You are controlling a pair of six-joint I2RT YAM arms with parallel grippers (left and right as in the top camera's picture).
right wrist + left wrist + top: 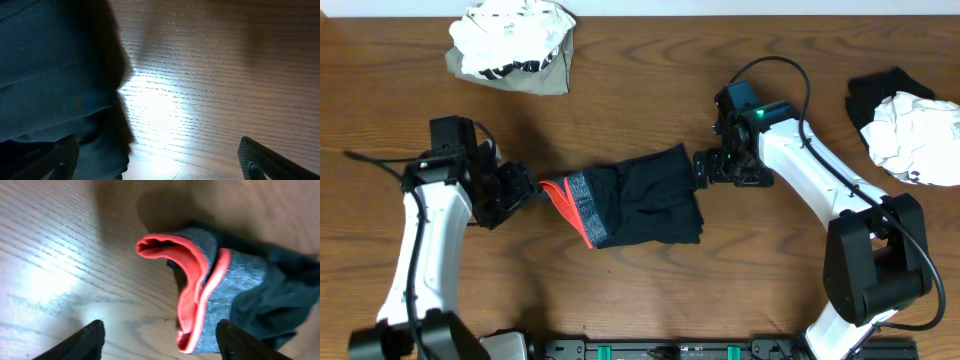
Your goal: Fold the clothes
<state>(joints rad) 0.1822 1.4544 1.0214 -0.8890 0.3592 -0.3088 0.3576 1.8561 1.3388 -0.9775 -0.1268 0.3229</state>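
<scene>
The clothes being handled are one long black garment point(645, 190) lying folded in the middle of the table, its heathered grey band and coral-red edge point(570, 205) turned to the left. My left gripper point(527, 190) hovers just off that edge, open. In the left wrist view the coral edge point(197, 275) curls up between the spread fingers point(87, 342), gripped by neither. My right gripper point(705, 168) stands open at the garment's right end. In the right wrist view the black cloth point(50, 75) fills the left side, by the left finger point(62, 157).
A crumpled white and olive-grey garment pile point(510, 45) lies at the back left. Another heap, white cloth on black point(910, 125), sits at the right edge. A black rail point(660, 350) runs along the table's front edge between the arm bases.
</scene>
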